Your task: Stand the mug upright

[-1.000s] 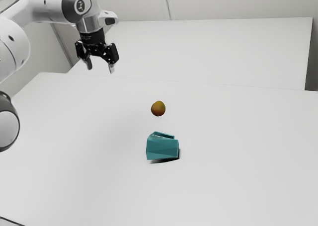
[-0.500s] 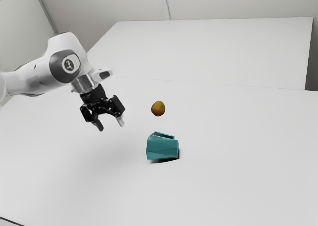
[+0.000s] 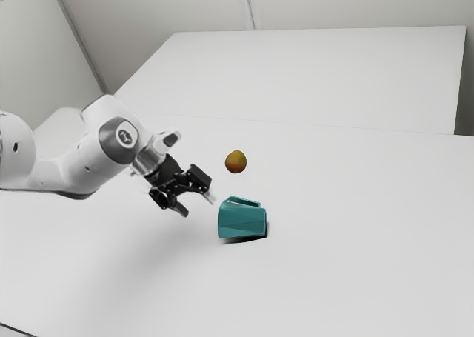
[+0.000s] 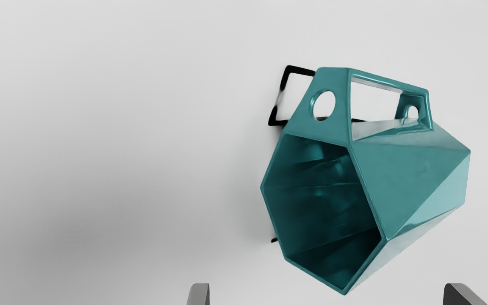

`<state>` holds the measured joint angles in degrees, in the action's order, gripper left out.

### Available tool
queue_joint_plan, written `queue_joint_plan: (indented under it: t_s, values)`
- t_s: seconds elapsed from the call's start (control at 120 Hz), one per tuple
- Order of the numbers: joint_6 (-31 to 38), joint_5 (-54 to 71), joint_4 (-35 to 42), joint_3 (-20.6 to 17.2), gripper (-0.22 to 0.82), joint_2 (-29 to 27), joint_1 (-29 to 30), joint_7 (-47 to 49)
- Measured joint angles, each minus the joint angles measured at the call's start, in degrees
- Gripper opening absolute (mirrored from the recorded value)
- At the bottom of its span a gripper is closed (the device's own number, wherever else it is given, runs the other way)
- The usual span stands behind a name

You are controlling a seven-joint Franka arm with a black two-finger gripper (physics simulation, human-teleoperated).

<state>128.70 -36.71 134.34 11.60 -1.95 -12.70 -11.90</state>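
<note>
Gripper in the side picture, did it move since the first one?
Yes. The gripper came down and toward the exterior view's right, much nearer the mug, which stayed put.

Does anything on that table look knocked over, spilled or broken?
Yes: the teal mug lies on its side, its open mouth facing sideways instead of up. I see no spill or damage.
</note>
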Motion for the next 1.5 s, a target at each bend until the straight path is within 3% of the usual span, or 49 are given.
queue_joint_plan:
  t_s: [0.45,1.083,1.292,1.5]
  values:
    - [7.44,-18.04,-0.02,-0.03,0.60,5.96,-3.56,-11.85]
    - [7.54,-37.23,-0.02,-0.09,0.60,9.04,-5.96,-28.17]
    - [7.11,-39.18,-0.02,-0.09,0.45,9.36,-6.47,-31.23]
    - [6.96,-39.93,-0.04,-0.09,0.21,9.26,-6.71,-33.40]
